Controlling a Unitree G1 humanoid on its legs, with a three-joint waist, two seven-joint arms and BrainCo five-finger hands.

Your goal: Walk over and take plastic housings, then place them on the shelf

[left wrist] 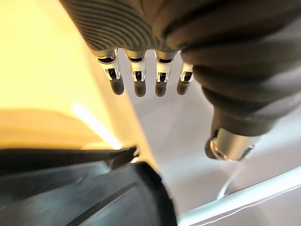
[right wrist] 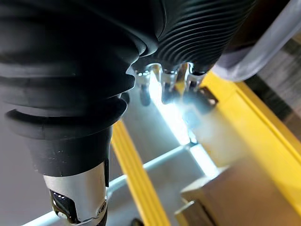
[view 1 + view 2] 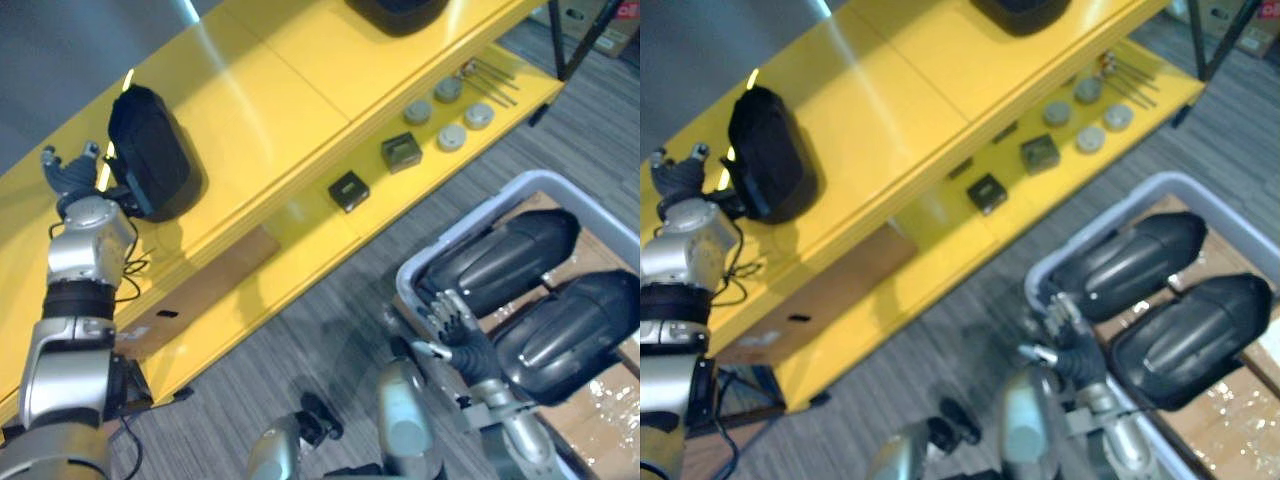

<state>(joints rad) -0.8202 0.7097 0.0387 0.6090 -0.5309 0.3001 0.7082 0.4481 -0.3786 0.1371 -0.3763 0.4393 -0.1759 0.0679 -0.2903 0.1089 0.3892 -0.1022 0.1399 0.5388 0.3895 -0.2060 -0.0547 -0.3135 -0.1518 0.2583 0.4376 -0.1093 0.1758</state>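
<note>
Black moulded plastic catches the light at the left end of the yellow shelf [image 3: 270, 90]. An oval black plastic housing [image 3: 152, 152] lies on the top board, domed side up. Its long axis runs across the board, one end pointing to the back and the broader end to the front edge.

The left hand [image 3: 68, 170] sits just to the left of it, beside its nearer half. In the left wrist view its fingers [image 1: 137, 80] are straight and a little apart, holding nothing, with the housing's dark rim beneath them. From where I stand I can't tell whether the hand touches it.

Over to the right, on the grey carpet floor [image 3: 330, 340], a pale grey plastic bin [image 3: 470, 222] holds a far dark housing [image 3: 505, 262] and a near dark housing [image 3: 565, 335]. They lie side by side, long axes parallel, slanting from near left to far right. The right hand [image 3: 455, 330] is at the bin's near-left rim, fingers straight and fanned apart, gripping nothing.

Another dark rounded housing [image 3: 398, 12] sits further along the top board. The lower yellow board [image 3: 520, 100] carries two small black blocks [image 3: 348, 190], some grey round discs [image 3: 452, 137] and thin metal rods [image 3: 490, 78]. A brown cardboard box [image 3: 215, 280] stands under the shelf. Print on the cardboard cartons [image 3: 590, 25] at the far right is too small to read.
</note>
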